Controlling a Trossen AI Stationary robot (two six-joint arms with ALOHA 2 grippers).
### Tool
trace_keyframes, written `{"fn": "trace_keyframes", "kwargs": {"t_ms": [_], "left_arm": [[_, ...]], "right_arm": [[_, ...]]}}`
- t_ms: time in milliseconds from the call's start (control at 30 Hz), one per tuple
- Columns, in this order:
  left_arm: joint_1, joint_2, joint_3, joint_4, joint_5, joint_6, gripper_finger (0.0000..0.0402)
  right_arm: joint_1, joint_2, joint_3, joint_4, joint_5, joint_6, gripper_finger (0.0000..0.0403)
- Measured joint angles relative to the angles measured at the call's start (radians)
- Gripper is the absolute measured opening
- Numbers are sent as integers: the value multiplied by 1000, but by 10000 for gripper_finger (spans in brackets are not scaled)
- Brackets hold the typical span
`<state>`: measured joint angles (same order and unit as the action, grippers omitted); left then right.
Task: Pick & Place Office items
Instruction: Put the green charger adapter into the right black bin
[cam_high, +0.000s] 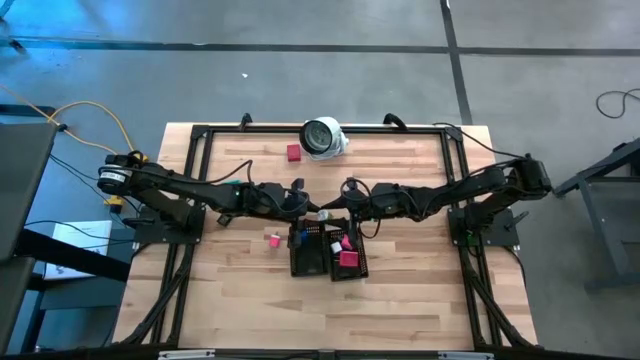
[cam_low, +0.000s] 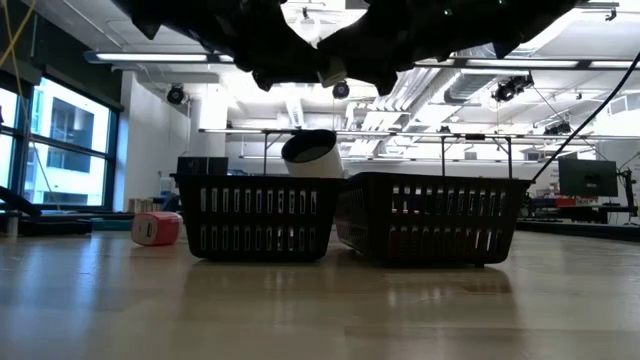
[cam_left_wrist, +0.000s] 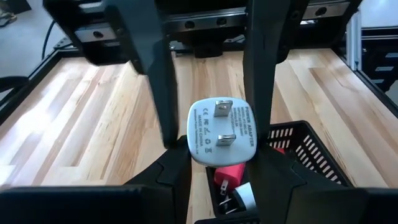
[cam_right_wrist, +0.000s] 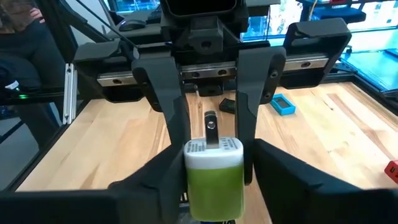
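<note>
- Left claw (cam_high: 312, 210) at the middle of the surface (cam_high: 230, 300), just above the far end of the two black mesh trays.
- Left wrist view: its fingers (cam_left_wrist: 152, 68) are clamped on a white plug adapter (cam_left_wrist: 222, 131), prongs facing the camera. Below it lies the right-hand tray (cam_left_wrist: 305, 155), with a red piece (cam_left_wrist: 231, 176) and another white plug inside.
- Right claw (cam_high: 335, 213) meets the left one over the same spot. Right wrist view: closed on a green adapter with a white top (cam_right_wrist: 213, 171), one prong showing above it.
- High view: left tray (cam_high: 308, 250) looks dark inside, with a blue piece near its far end; right tray (cam_high: 348, 255) holds pink and red pieces (cam_high: 346, 257).
- A pink piece (cam_high: 273, 240) lies on the wood just beside the left tray, on its outer side.
- A red piece (cam_high: 293, 152) sits near the far edge, next to the large round white-and-grey object (cam_high: 323, 137).
- Low view: both trays stand side by side, touching or nearly so; a pink-red adapter (cam_low: 156, 228) rests on the wood beside the one on the picture's left, and the round object (cam_low: 309, 152) shows behind them.
- Right wrist view: a blue piece (cam_right_wrist: 282, 104) lies on the wood beyond the fingers, and a red one (cam_right_wrist: 392, 169) at the frame's edge.
</note>
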<state>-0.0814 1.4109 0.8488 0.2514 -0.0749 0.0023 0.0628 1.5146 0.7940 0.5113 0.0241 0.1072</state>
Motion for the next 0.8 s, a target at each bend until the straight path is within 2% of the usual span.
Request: {"fn": "trace_keyframes", "kwargs": {"t_ms": [200, 667, 800], "left_arm": [[0, 0, -1, -1, -1, -5, 118], [0, 0, -1, 1, 0, 5, 119], [0, 0, -1, 3, 0, 9, 140]], "right_arm": [[0, -1, 0, -7, 3, -11, 114], [0, -2, 0, -3, 4, -26, 113], [0, -2, 0, 2, 6, -29, 113]]}}
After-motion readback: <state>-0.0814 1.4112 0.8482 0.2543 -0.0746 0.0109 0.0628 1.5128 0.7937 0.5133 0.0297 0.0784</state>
